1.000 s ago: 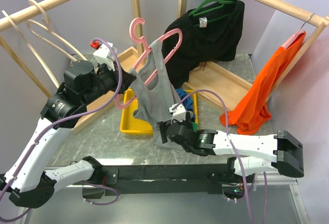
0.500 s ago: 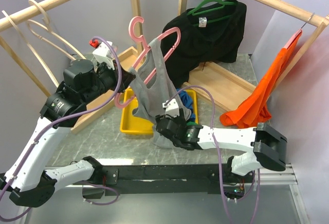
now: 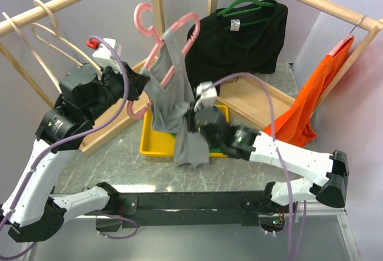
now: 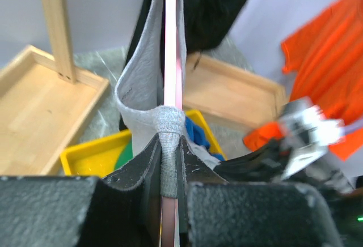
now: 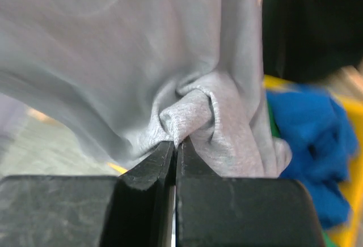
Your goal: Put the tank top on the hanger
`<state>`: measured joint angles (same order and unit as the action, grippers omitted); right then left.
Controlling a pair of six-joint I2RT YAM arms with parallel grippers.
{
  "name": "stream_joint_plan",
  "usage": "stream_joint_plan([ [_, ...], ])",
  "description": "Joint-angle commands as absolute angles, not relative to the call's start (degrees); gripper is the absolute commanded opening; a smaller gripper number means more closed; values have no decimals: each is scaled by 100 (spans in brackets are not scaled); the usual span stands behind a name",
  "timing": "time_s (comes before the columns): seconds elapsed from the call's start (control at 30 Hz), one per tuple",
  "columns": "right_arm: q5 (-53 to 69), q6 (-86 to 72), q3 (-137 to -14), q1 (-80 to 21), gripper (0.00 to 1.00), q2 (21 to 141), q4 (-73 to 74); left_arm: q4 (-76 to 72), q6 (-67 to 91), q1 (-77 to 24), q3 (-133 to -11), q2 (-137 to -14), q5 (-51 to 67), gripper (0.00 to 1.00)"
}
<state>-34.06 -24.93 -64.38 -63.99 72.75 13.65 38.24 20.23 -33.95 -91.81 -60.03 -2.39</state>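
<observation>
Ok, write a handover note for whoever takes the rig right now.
Left gripper: shut on the hanger, pinning a strap against it, held up off the table.
Right gripper: shut on a fold of the tank top.
Tank top: drapes from the hanger, lower part over the yellow bin.
Done: one strap is round the hanger.
Left: check the other strap, as I can't tell if it is seated. Then probably straighten the top and release the right pinch.
</observation>
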Motion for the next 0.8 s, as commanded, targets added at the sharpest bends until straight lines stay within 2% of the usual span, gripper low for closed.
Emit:
stream_joint_plan([
  [0.0, -2287, -2171, -7896, -5820, 0, 7582, 1151, 3577, 2171, -3410, -9860, -6169, -905, 1],
  [0.23, -1557, -1705, -10526, -5257, 0, 9375, 748, 3604, 2101, -3410, -10485, -6451, -1730, 1],
  [0.47, -1081, -1731, -12775, -4852, 0, 11441, 88, 3138, 2346, -3401, -10029, -6688, -2249, 1],
  [0.6, -1151, -1618, -13350, -4773, 0, 12452, -438, 2989, 2478, -3401, -9792, -6890, -2513, 1],
  [0.77, -1283, -1748, -13227, -4650, 0, 12928, -1414, 2822, 2575, -3384, -9493, -7119, -2575, 1],
])
